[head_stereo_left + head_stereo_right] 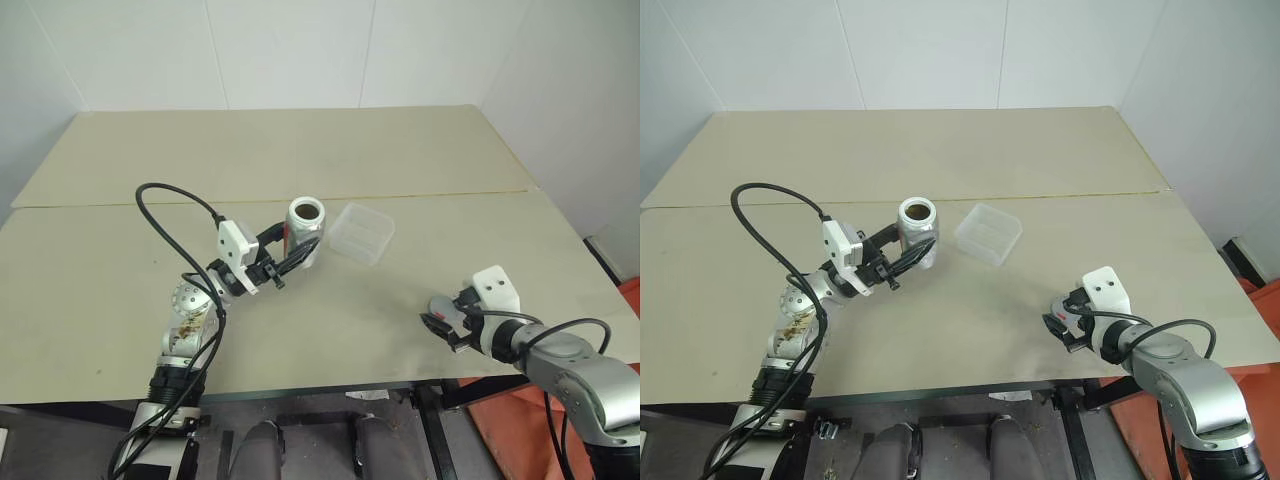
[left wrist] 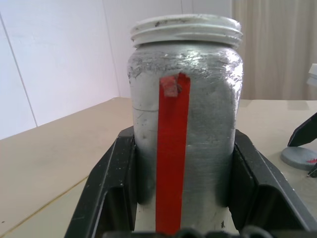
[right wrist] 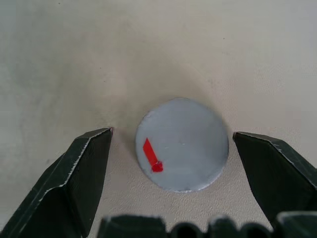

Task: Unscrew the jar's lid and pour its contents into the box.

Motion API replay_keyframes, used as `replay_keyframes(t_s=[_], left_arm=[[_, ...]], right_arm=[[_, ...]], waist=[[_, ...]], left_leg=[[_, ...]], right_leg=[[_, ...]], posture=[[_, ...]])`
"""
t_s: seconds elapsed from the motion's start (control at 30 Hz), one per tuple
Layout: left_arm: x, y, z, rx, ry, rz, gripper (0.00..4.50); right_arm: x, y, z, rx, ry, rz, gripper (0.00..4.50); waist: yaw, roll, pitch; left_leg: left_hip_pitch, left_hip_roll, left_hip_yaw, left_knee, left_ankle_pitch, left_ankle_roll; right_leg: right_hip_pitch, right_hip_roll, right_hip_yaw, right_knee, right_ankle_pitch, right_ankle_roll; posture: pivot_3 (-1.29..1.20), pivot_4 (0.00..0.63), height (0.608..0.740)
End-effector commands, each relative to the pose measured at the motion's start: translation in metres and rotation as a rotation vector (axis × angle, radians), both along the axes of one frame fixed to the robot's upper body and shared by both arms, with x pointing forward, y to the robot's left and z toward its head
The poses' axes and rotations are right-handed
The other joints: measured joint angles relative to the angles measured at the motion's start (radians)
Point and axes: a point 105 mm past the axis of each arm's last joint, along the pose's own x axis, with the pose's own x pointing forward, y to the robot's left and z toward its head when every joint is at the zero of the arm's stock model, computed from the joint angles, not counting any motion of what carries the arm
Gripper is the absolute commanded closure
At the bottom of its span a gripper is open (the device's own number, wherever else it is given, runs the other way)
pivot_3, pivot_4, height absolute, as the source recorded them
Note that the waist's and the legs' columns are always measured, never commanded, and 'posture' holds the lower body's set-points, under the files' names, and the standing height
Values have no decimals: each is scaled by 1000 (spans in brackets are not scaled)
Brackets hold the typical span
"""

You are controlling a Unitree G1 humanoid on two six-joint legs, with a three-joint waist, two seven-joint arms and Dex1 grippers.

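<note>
My left hand (image 1: 292, 258) is clenched on the jar (image 1: 306, 228), which stands upright and open-mouthed, its long axis vertical, lifted well above the counter (image 1: 300, 150). The lid (image 3: 182, 144) is off and lies flat on the counter between the parted fingers of my right hand (image 1: 436, 326), which is released and touches nothing. The box (image 1: 361, 232) sits on the counter just beside the jar, on the side toward my right arm and a little farther from me. The pour turns on this relation: the jar's mouth must tip sideways toward the box, and my left hand is the nearer and already holds it. The contents are too dim inside the mouth to make out. Nothing stands between jar and box; my right hand and the lid lie well apart, near the counter's front edge.
</note>
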Motion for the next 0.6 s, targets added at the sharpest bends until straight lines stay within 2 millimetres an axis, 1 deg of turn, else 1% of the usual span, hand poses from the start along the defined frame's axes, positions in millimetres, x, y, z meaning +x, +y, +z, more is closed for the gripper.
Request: replay_keyframes(t_s=[0.03,0.07,0.1,0.17,0.23,0.37,0.47,0.57,0.6], left_arm=[[3,1,11,8,-41,1,2533],[5,2,11,15,-41,5,2533],[9,3,12,24,-41,14,2533],[19,5,17,-8,-7,46,2533],[30,2,23,-4,5,55,2533],[49,-8,19,180,-54,55,2533],[68,-13,21,287,-102,89,2533],[83,-22,30,494,-269,146,2533],[86,-28,35,569,-349,167,2533]], right_arm=[[0,2,41,-14,-131,38,33],[1,2,50,-23,-165,41,33],[0,4,60,23,-182,52,33],[-2,10,81,59,-246,97,33],[0,13,94,47,-304,104,33],[4,20,106,42,-361,113,33],[5,26,108,49,-382,116,33],[6,29,107,61,-396,102,33],[6,29,106,64,-397,95,33]], waist=[[0,0,0],[0,0,0],[0,0,0],[1,0,0],[3,0,0],[12,0,0],[20,0,0],[22,0,0],[23,0,0]], left_leg=[[0,0,0,0,0,0],[0,0,0,0,0,0],[0,0,0,0,0,0],[0,0,0,0,0,0],[0,0,0,0,0,0],[0,-1,0,0,0,0],[-1,-1,0,0,0,0],[-4,-1,0,0,0,0],[-5,-1,0,0,0,0]], right_leg=[[0,0,0,0,0,0],[0,0,0,0,0,0],[0,0,0,0,0,0],[0,0,0,0,0,0],[0,0,0,0,0,1],[0,0,0,0,1,2],[0,0,0,-1,1,2],[-2,0,0,-2,3,6],[-3,0,0,-3,4,6]], posture=[[0,150,740],[0,150,740],[0,150,740],[0,150,740],[0,150,740],[0,150,740],[0,150,740],[0,150,740],[0,150,740]])
